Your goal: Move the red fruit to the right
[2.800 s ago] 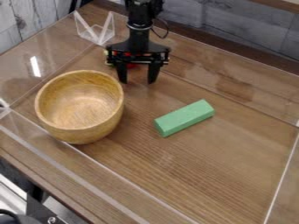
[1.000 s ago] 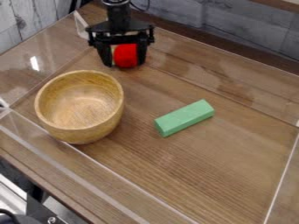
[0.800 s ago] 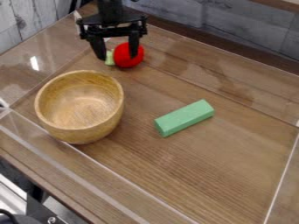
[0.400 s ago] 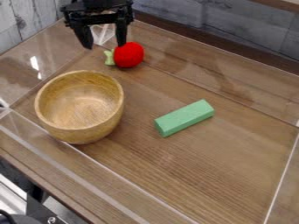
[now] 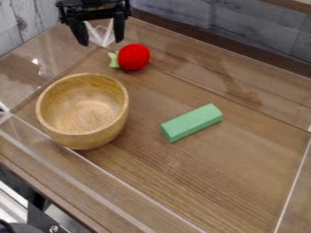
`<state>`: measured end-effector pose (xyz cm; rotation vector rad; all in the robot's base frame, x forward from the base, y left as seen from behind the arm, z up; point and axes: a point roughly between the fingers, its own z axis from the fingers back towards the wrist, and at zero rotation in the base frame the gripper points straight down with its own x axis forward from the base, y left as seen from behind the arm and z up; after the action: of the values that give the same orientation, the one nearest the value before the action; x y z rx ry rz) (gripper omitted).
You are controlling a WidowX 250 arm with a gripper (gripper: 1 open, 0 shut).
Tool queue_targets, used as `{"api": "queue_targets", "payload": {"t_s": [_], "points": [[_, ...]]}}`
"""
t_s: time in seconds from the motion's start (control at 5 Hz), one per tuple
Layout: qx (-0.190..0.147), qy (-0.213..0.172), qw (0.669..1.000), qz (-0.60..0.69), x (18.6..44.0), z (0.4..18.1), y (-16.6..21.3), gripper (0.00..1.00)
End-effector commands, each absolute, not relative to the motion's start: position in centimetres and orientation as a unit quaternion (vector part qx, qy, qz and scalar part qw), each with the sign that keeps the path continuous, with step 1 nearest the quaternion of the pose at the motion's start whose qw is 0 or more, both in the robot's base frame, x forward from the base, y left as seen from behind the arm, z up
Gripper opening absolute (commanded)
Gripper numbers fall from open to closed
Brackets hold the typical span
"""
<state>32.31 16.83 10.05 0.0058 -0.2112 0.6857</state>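
The red fruit (image 5: pixel 133 56) is a small round bright-red toy with a green leafy bit on its left side. It lies on the wooden table near the back, above the wooden bowl. My gripper (image 5: pixel 95 34) is up and to the left of the fruit, apart from it, with its black fingers spread open and nothing between them. The arm above it is cut off by the top edge of the view.
A wooden bowl (image 5: pixel 82 109) stands at the left. A green rectangular block (image 5: pixel 194 122) lies right of the middle. Clear acrylic walls (image 5: pixel 183 218) ring the table. A crumpled clear plastic piece (image 5: pixel 107 35) sits behind the gripper.
The gripper stood open in front of the fruit and has moved up and to the left, away from it. The fruit now lies still on the table.
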Motion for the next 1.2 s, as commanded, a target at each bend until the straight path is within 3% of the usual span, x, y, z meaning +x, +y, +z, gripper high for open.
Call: {"api": "queue_targets", "payload": {"t_s": [0.0,0.4,0.8,1.0], "points": [[0.02,-0.132,0.92,0.369,33.1,11.5,18.9,1.0],[0.025,-0.125,0.922,0.365,34.0,10.6,17.8,1.0],[0.029,-0.119,0.93,0.347,35.9,8.0,17.8,1.0],[0.029,-0.119,0.933,0.339,35.9,7.4,17.7,0.0]]}}
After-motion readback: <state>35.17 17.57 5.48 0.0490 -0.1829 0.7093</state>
